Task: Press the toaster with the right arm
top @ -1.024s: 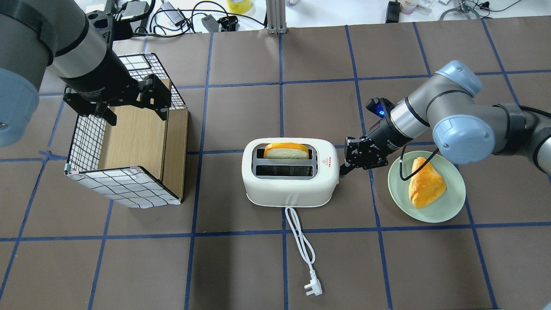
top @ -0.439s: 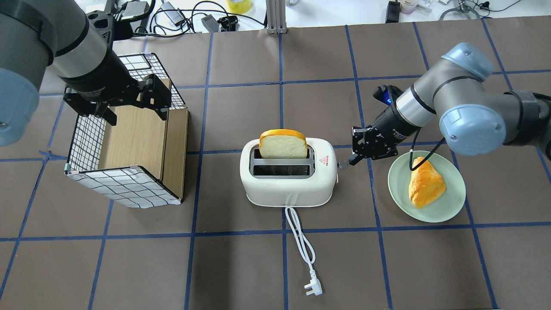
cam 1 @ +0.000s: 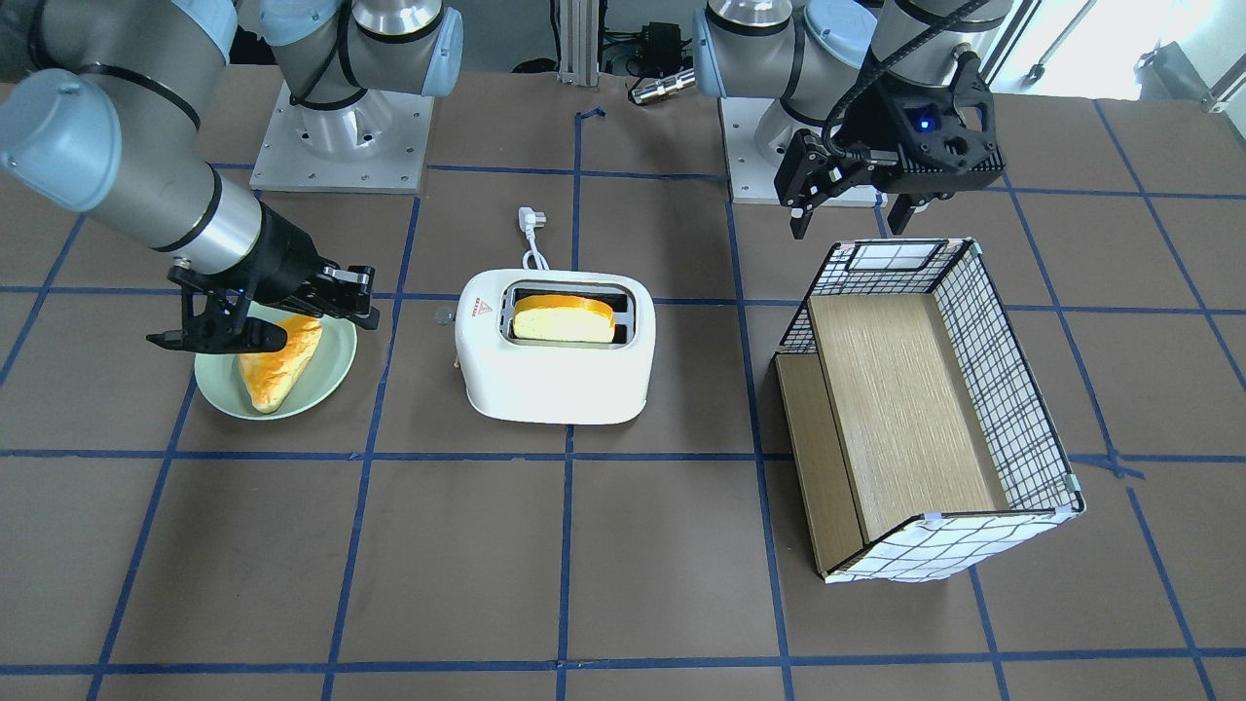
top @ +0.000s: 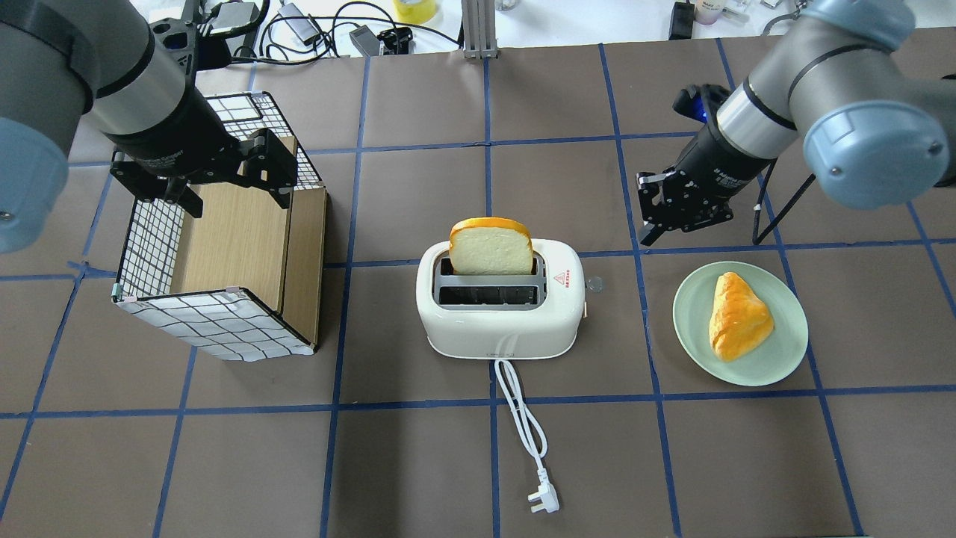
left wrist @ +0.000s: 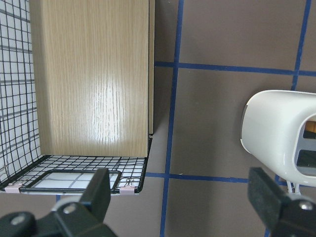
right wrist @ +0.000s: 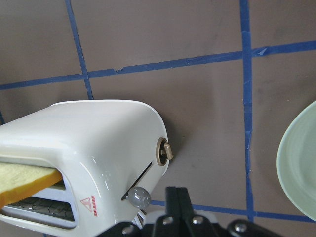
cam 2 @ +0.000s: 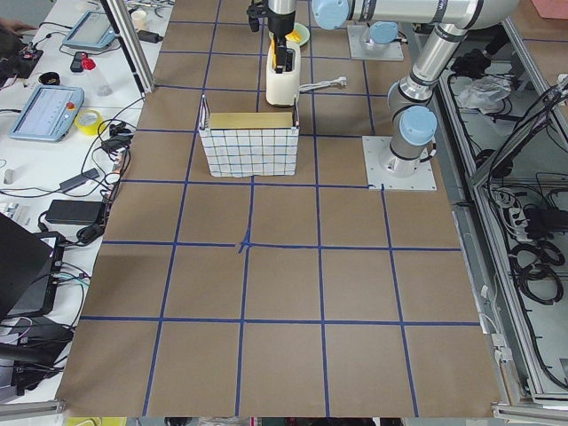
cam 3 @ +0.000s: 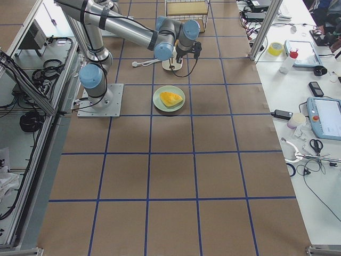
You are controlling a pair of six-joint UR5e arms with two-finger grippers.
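The right gripper (top: 647, 237), its fingers (right wrist: 176, 197) pressed together into one black tip, hangs raised over the strip of table (top: 418, 463) between the right end of the toaster (top: 500, 321) and a pale green plate (top: 784, 351), touching neither. Seen from the wrist, that end of the toaster shows the grey lever knob (right wrist: 139, 197) at the upper end of its slit, beside a small beige dial (right wrist: 162, 150). The white toaster stands mid-table, with a slice of bread (top: 491, 250) rising tall out of the slot farther from the robot; its white cord (top: 523, 426) trails toward the robot, and the plug (top: 544, 499) lies loose on the brown surface. The plate, just to the toaster's right, carries a golden pastry (top: 736, 317). On the other side, the left gripper (top: 237, 203), fingers (left wrist: 101, 190) spread wide, hovers high above the grid-patterned box (top: 224, 325); the box sits well apart from the toaster, with its wooden inside open to view.
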